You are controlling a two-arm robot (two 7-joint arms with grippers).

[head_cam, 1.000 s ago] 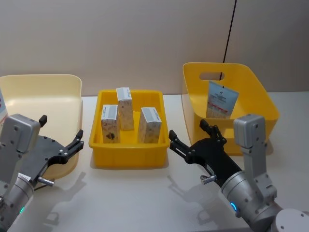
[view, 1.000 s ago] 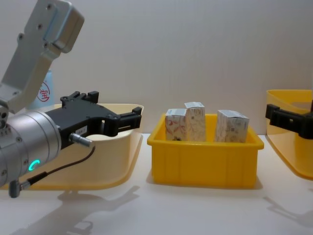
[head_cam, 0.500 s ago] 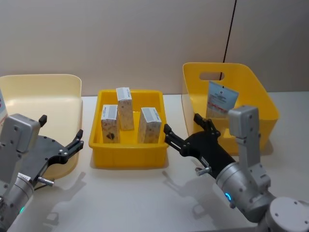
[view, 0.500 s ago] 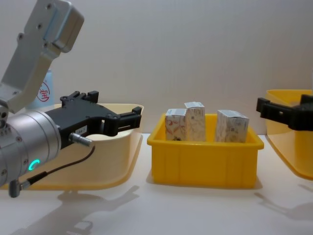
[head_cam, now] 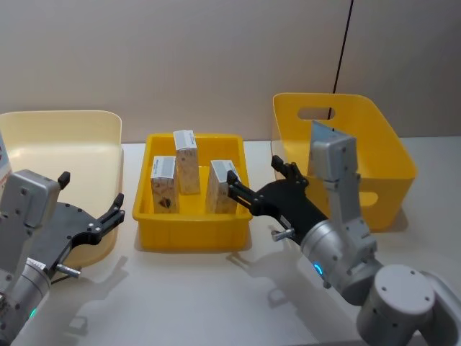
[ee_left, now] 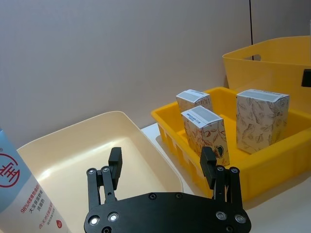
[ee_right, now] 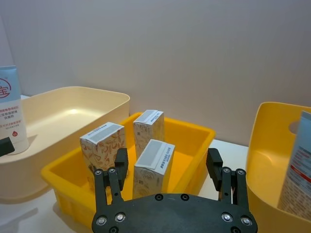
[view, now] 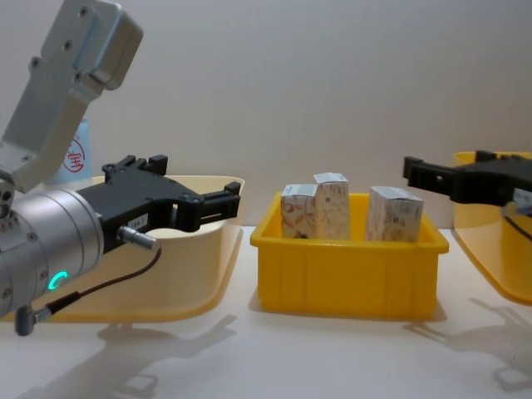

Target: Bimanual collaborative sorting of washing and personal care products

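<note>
White cartons (head_cam: 186, 162), three, stand in the yellow tray (head_cam: 193, 236) at centre frame, none gripped; sorting looks far from done. The right gripper (head_cam: 253, 171), spread, sits just beside the rightmost; the left gripper (head_cam: 91, 190), spread, hovers lower left.

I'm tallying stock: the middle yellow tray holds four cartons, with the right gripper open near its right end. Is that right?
Not quite. The yellow tray holds three cartons, not four; the head view shows them all standing upright. The right gripper is indeed open near the tray's right end.
</note>
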